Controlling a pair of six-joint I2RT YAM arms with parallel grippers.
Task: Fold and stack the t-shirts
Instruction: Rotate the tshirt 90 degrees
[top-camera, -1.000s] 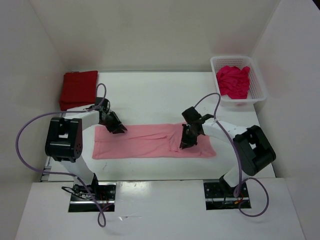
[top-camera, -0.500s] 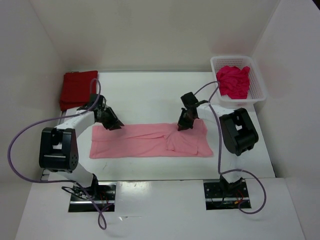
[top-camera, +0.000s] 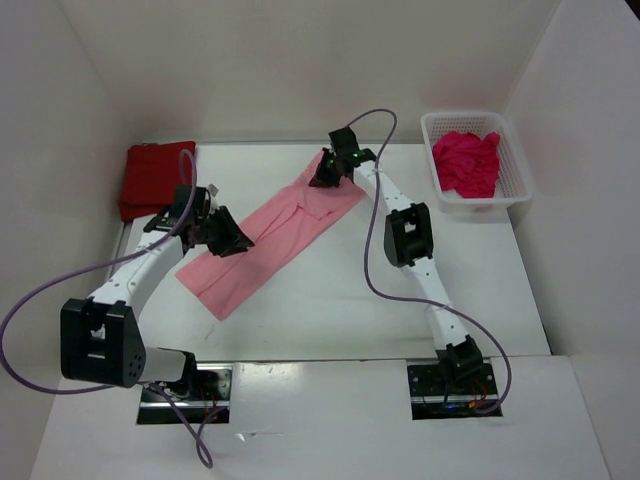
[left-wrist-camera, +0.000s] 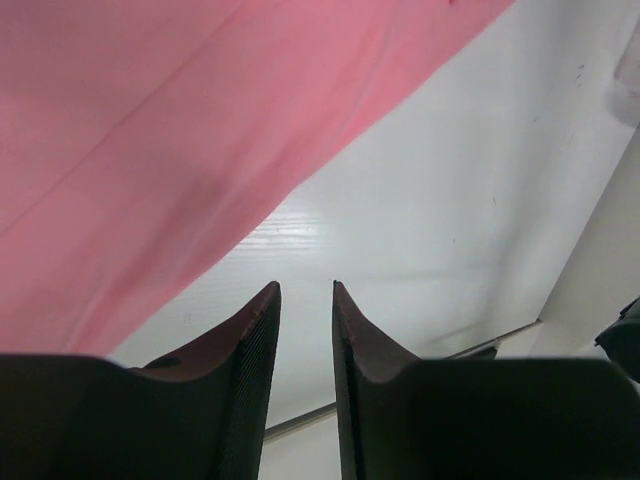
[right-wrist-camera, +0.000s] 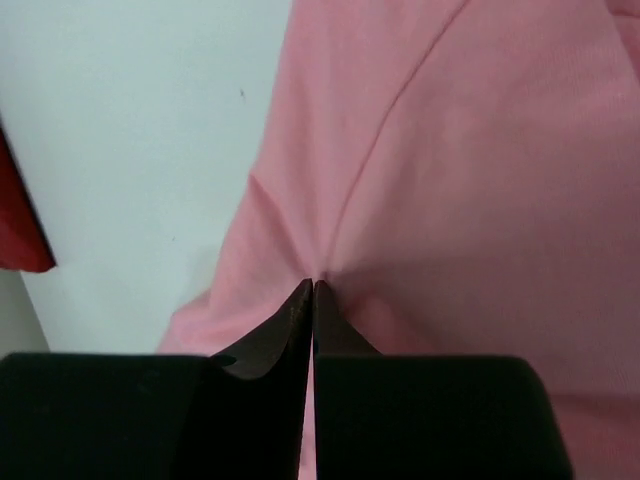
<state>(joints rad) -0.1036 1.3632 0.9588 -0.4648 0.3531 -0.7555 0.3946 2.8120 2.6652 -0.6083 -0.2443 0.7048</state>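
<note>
Right gripper (top-camera: 328, 172), seen from above, is clamped on the far end of the light pink cloth t-shirt (top-camera: 265, 240), a narrow folded strip lying on the white surface (top-camera: 330, 300). The strip's long axis runs diagonally from that gripper down and leftward to the left gripper (top-camera: 232, 240), which sits over its left edge towards the other end. Beyond and left of the left gripper lies the folded dark red cloth t-shirt (top-camera: 155, 178). Well to the right of the right gripper, the crumpled crimson-magenta cloth t-shirt (top-camera: 466, 163) sits in the white plastic lattice basket (top-camera: 478, 117).

From the left wrist, the left gripper (left-wrist-camera: 305, 295) stands slightly parted, with bare surface showing between its fingers. It holds nothing, and pink cloth lies ahead and to its left.

From the right wrist, the right gripper (right-wrist-camera: 313, 292) is pressed together on a pucker of pink cloth, creases fanning out ahead. The next step is likely letting go of this end and moving the right gripper away to the right; the left arm is nearer the free end.
</note>
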